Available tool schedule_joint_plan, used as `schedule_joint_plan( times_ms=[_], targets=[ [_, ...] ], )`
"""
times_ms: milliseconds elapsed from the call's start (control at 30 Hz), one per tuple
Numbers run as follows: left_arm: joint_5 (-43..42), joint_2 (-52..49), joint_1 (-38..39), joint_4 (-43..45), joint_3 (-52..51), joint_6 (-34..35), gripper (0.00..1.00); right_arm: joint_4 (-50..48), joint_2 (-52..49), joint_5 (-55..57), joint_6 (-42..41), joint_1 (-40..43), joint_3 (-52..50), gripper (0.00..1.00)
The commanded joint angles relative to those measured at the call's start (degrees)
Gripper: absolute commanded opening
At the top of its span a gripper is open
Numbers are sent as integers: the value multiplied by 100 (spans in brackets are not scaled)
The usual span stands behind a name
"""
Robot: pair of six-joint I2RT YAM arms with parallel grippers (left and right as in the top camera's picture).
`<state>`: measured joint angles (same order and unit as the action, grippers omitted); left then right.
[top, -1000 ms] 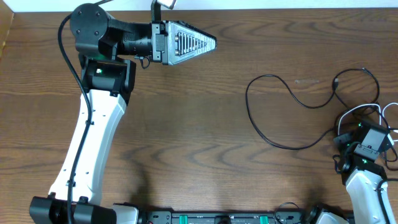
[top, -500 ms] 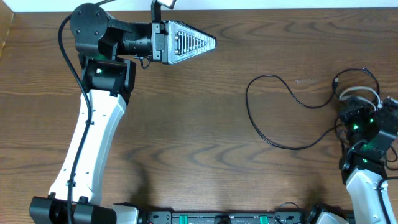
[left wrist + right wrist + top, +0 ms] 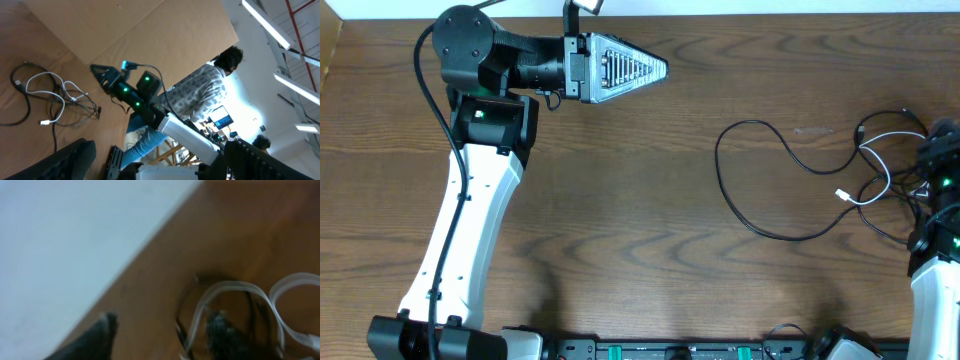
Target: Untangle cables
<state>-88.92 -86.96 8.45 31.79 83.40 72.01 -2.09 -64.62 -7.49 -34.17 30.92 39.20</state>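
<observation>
at the right edge, cables (image 3: 843,196) lie looped; right pincer (image 3: 938,155) unreadable, left pincer (image 3: 620,68) agape, empty.

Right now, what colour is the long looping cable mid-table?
Black. The cable shows best in the overhead view.

The left gripper (image 3: 658,68) is held level and pointed rightward, fingers spread (per its wrist view); the right gripper (image 3: 940,147) is blurred.
</observation>
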Motion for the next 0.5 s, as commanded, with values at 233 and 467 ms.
schedule_joint_plan(
  times_ms=[233,467],
  targets=[
    [-109,4,-2,46,127,-22,87,627,-1550,-538,3091,7,50,86],
    [-105,4,-2,46,127,-13,87,-4,-2258,-1237,3928,4,61,90]
  ],
)
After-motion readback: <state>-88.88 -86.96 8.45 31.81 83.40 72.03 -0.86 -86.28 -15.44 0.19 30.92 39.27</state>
